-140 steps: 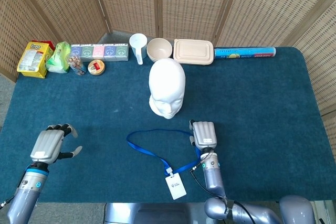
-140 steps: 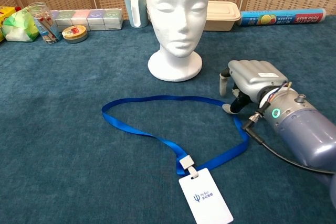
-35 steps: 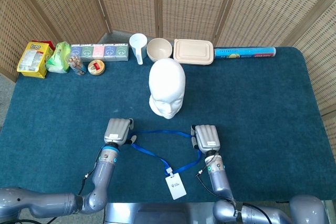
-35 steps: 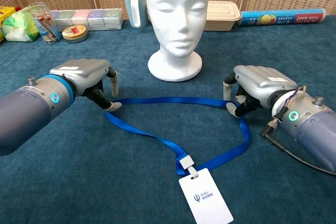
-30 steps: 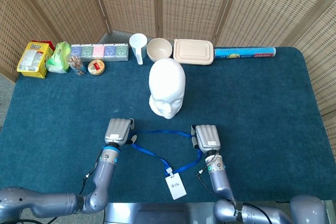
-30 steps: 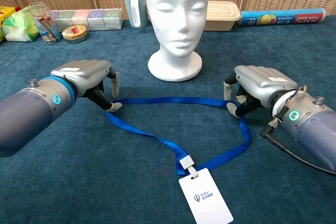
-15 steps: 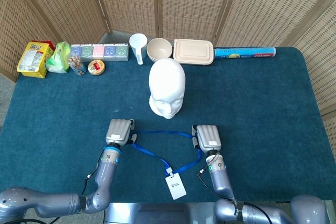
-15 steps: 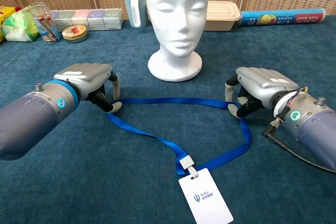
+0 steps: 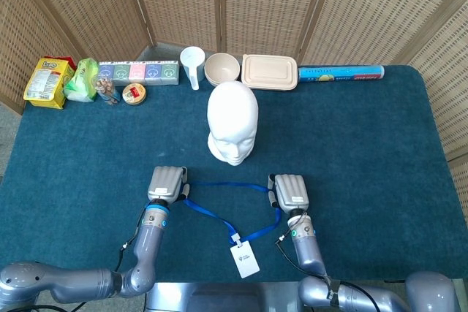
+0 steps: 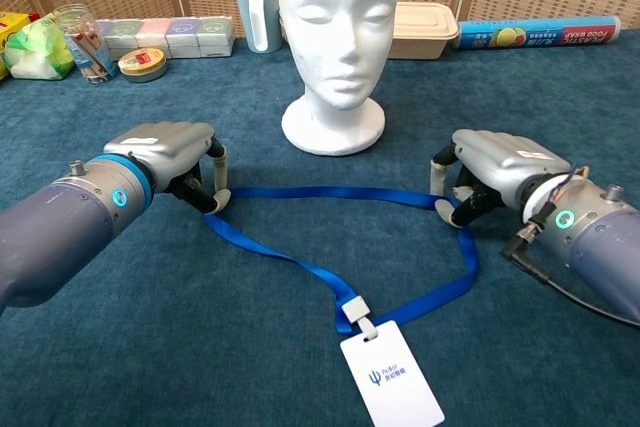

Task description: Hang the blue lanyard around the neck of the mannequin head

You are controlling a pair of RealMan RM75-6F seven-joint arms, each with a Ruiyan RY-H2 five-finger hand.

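Note:
The white foam mannequin head stands upright mid-table, facing me. In front of it the blue lanyard lies as a loop on the cloth, its white badge nearest me. My left hand is palm down at the loop's left end and pinches the strap between thumb and fingers. At the loop's right bend my right hand pinches the strap the same way. The strap runs nearly straight between both hands, low over the cloth.
Along the table's back edge stand a yellow packet, a green bag, a row of small boxes, a small round tin, a white cup, a bowl, a lidded beige container and a food-wrap box.
The left hand came in from the far left and took the loop's left end. Over the last second both hands shifted slightly and the strap between them hardly changed.

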